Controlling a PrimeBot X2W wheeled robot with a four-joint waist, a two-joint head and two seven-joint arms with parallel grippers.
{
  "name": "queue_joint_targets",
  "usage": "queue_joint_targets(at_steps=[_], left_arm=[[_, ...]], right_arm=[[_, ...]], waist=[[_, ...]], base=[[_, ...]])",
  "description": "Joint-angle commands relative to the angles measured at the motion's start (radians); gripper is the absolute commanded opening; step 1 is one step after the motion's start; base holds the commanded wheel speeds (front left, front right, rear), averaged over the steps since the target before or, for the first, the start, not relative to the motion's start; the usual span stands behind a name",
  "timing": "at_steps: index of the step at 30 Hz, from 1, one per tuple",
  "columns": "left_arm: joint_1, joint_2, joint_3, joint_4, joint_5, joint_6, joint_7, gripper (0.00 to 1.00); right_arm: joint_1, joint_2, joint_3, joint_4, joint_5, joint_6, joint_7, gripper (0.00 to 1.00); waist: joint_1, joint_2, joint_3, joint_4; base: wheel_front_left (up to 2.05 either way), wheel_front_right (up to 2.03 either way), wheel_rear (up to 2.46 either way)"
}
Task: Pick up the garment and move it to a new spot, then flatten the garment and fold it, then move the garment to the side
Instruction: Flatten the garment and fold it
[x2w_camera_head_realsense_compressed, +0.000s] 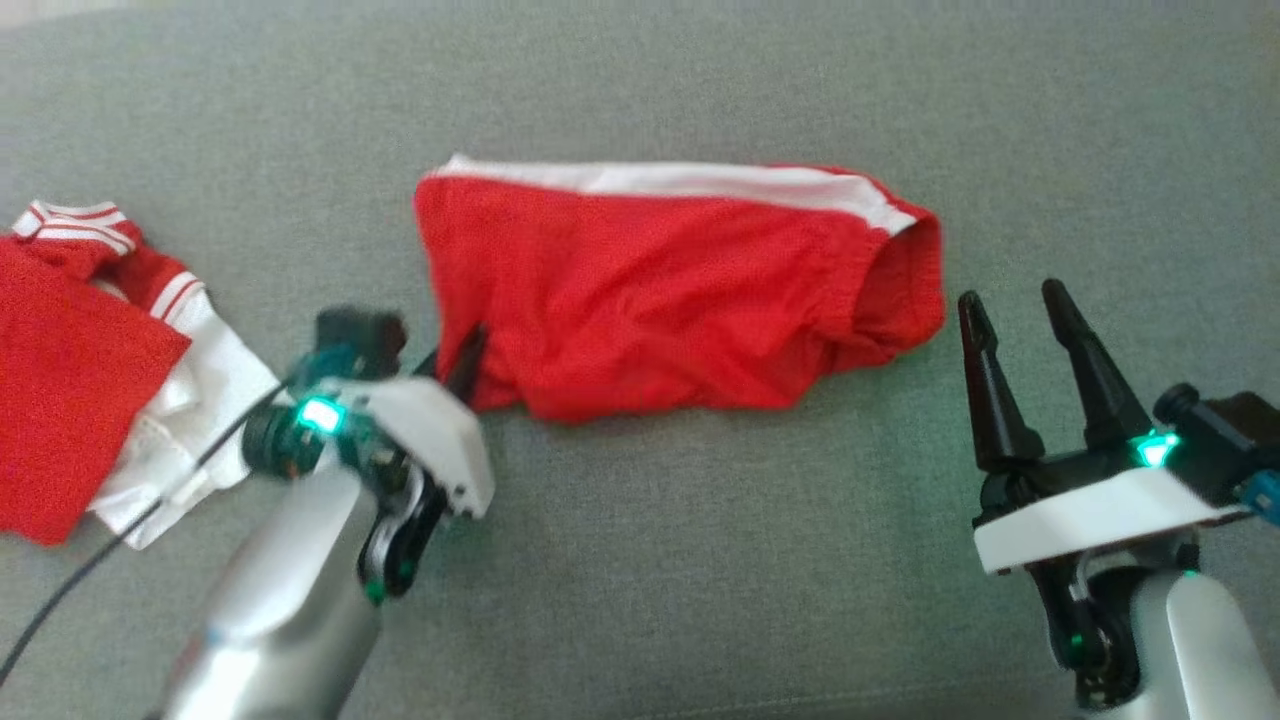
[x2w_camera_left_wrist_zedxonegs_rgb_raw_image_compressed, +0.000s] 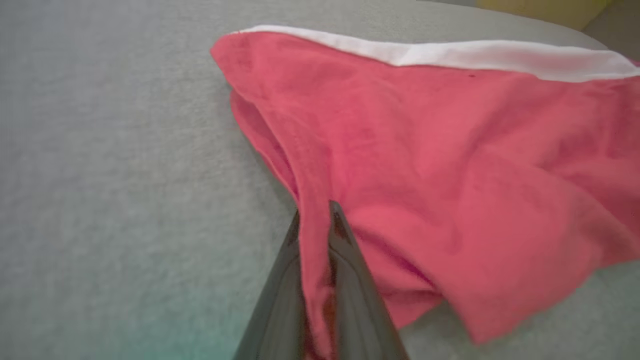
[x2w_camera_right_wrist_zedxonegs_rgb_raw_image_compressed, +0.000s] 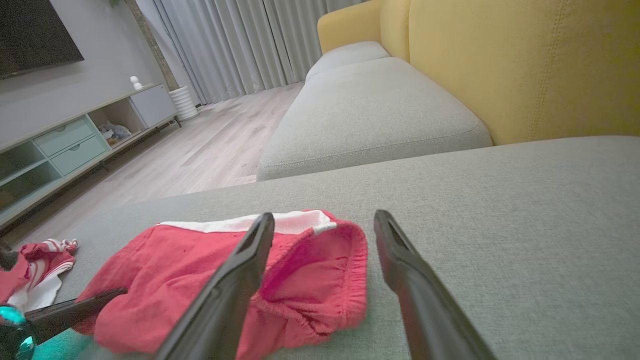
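The garment (x2w_camera_head_realsense_compressed: 660, 290) is a pair of red shorts with a white stripe along the far edge, lying crumpled on the grey cushion (x2w_camera_head_realsense_compressed: 700, 560). My left gripper (x2w_camera_head_realsense_compressed: 465, 365) is shut on the garment's near left corner. In the left wrist view a fold of red cloth (x2w_camera_left_wrist_zedxonegs_rgb_raw_image_compressed: 315, 260) runs between the two dark fingers (x2w_camera_left_wrist_zedxonegs_rgb_raw_image_compressed: 350, 280). My right gripper (x2w_camera_head_realsense_compressed: 1020, 345) stands open, just right of the garment's elastic waistband (x2w_camera_right_wrist_zedxonegs_rgb_raw_image_compressed: 345, 280), nothing between its fingers. The left gripper (x2w_camera_right_wrist_zedxonegs_rgb_raw_image_compressed: 75, 312) also shows in the right wrist view, at the garment's far end.
A second red and white garment (x2w_camera_head_realsense_compressed: 90, 390) lies bunched at the left edge of the cushion. In the right wrist view a yellow sofa back (x2w_camera_right_wrist_zedxonegs_rgb_raw_image_compressed: 525, 65), another grey seat cushion (x2w_camera_right_wrist_zedxonegs_rgb_raw_image_compressed: 370, 115), a wooden floor (x2w_camera_right_wrist_zedxonegs_rgb_raw_image_compressed: 200, 150) and a low cabinet (x2w_camera_right_wrist_zedxonegs_rgb_raw_image_compressed: 65, 145) lie beyond.
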Motion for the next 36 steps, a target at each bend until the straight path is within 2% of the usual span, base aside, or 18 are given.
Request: queue_joint_targets(at_steps=[1, 3, 6, 8, 12, 18, 20, 27, 36], left_arm=[[0.032, 0.052, 0.053, -0.075, -0.010, 0.028, -0.005, 0.00], [0.132, 0.085, 0.073, -0.188, -0.033, 0.068, 0.005, 0.00], [0.213, 0.112, 0.088, -0.281, -0.046, 0.102, 0.006, 0.00], [0.250, 0.115, 0.098, -0.328, -0.055, 0.116, -0.009, 1.00], [0.310, 0.112, 0.142, -0.400, -0.047, 0.168, -0.108, 1.00], [0.342, 0.140, 0.200, -0.483, 0.064, 0.237, -0.355, 1.00], [0.347, 0.152, 0.219, -0.504, 0.098, 0.262, -0.404, 1.00], [0.379, 0.185, 0.272, -0.552, 0.135, 0.297, -0.443, 1.00], [0.373, 0.175, 0.260, -0.569, 0.143, 0.278, -0.451, 1.00]], right_arm=[[0.003, -0.002, 0.025, -0.028, 0.005, -0.002, 0.006, 1.00], [0.015, -0.002, 0.022, -0.025, 0.002, -0.002, 0.013, 1.00], [0.024, -0.002, 0.015, -0.031, -0.011, -0.002, 0.025, 1.00], [0.028, -0.002, 0.009, -0.040, -0.025, -0.002, 0.034, 1.00], [0.034, -0.002, 0.000, -0.060, -0.035, -0.002, 0.058, 1.00], [0.040, -0.002, -0.028, -0.102, -0.056, -0.002, 0.088, 1.00], [0.044, -0.002, -0.040, -0.121, -0.066, -0.002, 0.100, 1.00], [0.045, -0.002, -0.071, -0.150, -0.082, -0.002, 0.129, 1.00], [0.042, -0.002, -0.080, -0.131, -0.079, -0.002, 0.172, 1.00]], waist=[[0.0001, 0.0000, -0.024, 0.009], [0.0001, 0.0000, -0.045, 0.008], [0.0001, 0.0000, -0.056, 0.007], [0.0001, 0.0000, -0.058, 0.008], [0.0001, 0.0000, -0.063, 0.010], [0.0001, 0.0000, -0.068, 0.032], [0.0001, 0.0000, -0.070, 0.042], [0.0001, 0.0000, -0.073, 0.062], [0.0001, 0.0000, -0.055, 0.096]], base=[[0.00, 0.00, 0.00], [0.00, 0.00, 0.00], [0.00, 0.00, 0.00], [0.00, 0.00, 0.00], [0.00, 0.00, 0.00], [0.00, 0.00, 0.00], [0.00, 0.00, 0.00], [0.00, 0.00, 0.00], [0.00, 0.00, 0.00]])
